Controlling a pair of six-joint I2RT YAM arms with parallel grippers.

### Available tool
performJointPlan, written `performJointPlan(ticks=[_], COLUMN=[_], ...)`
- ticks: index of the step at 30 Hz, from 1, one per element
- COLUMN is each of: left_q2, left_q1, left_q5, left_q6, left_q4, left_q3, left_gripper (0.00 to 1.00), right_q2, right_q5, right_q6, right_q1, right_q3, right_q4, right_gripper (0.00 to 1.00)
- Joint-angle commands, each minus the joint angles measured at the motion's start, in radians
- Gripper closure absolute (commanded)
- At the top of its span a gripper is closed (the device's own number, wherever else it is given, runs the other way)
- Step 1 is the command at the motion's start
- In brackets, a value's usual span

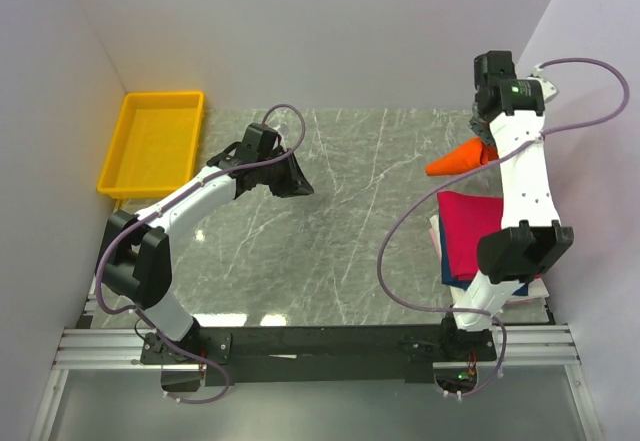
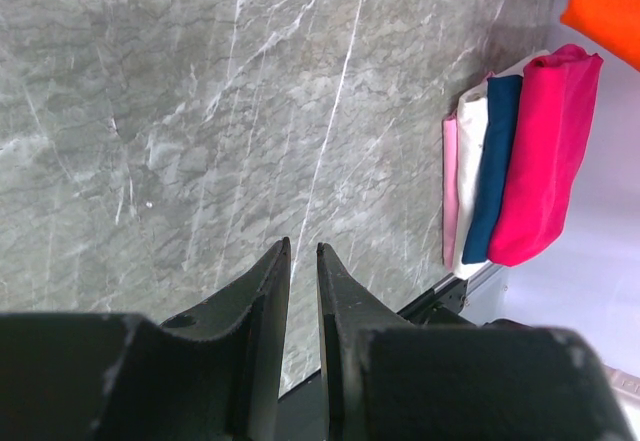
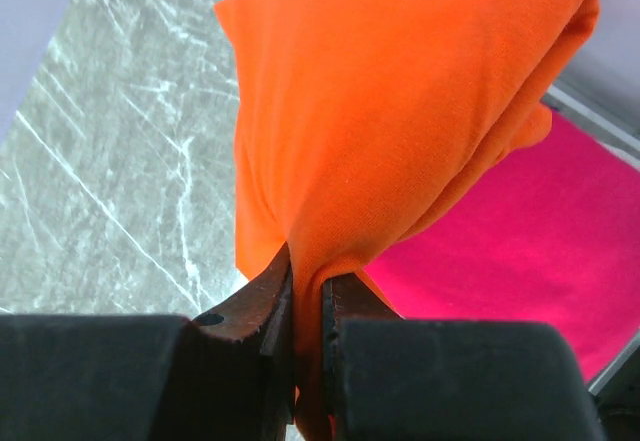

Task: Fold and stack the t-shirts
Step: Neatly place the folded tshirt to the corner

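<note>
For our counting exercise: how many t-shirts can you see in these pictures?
5: an orange t-shirt hangs from the right gripper; magenta, navy, white and pale pink ones lie stacked at the right edge of the table. More may be hidden.

Tray far left, folded shirt stack near right, held shirt behind it

An orange shirt is bunched at the right arm, just beyond the pink-topped stack of folded shirts. The left gripper is well left of the stack, and the yellow tray farther left.
</note>
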Motion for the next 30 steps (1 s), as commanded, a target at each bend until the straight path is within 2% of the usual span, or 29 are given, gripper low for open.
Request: performJointPlan(ticks=[1,9,16,18,19,23,24,25,29,30], left_q2=[-0.032,-0.031,-0.028,-0.029,-0.029,-0.034,-0.032,-0.032,-0.054,-0.066], left_q1=[0.003,-0.001,-0.012,-0.014,-0.012,-0.02,-0.021,-0.023,-0.026,-0.026], left_q5=[0.025,0.041,0.05,0.058,0.059,0.077,0.084,0.084,0.084,0.082], left_q6=[0.018,0.018,0.034,0.037,0.04,0.037,0.038,0.04,0.035,0.037], left_q4=[0.024,0.035,0.033,0.035,0.038,0.065,0.067,0.069,0.078,0.076], left_q3=[0.019,0.002,-0.015,-0.023,-0.032,-0.059,-0.062,-0.067,-0.084,-0.087], left_gripper=[0.77,0.77,0.77,0.77,0.77,0.77,0.77,0.77,0.77,0.77], right_q2=[-0.104,-0.269,-0.426,-0.502,-0.53,-0.675,-0.691,-0.705,-0.778,-0.791], right_q5=[0.05,0.024,0.004,-0.004,-0.025,-0.053,-0.044,-0.038,-0.106,-0.163], right_q6=[-0.009,0.006,0.055,0.072,0.08,0.1,0.097,0.097,0.003,-0.03], right_q1=[-0.035,-0.075,-0.083,-0.094,-0.098,-0.101,-0.1,-0.1,-0.098,-0.097], right_q3=[-0.02,-0.284,-0.593,-0.658,-0.715,-0.821,-0.829,-0.829,-0.858,-0.873], right_q4=[0.003,0.055,0.087,0.076,0.073,0.041,0.02,0.009,0.081,0.125], right_gripper=[1.0,1.0,0.99,0.79,0.6,0.38,0.25,0.2,0.17,0.15])
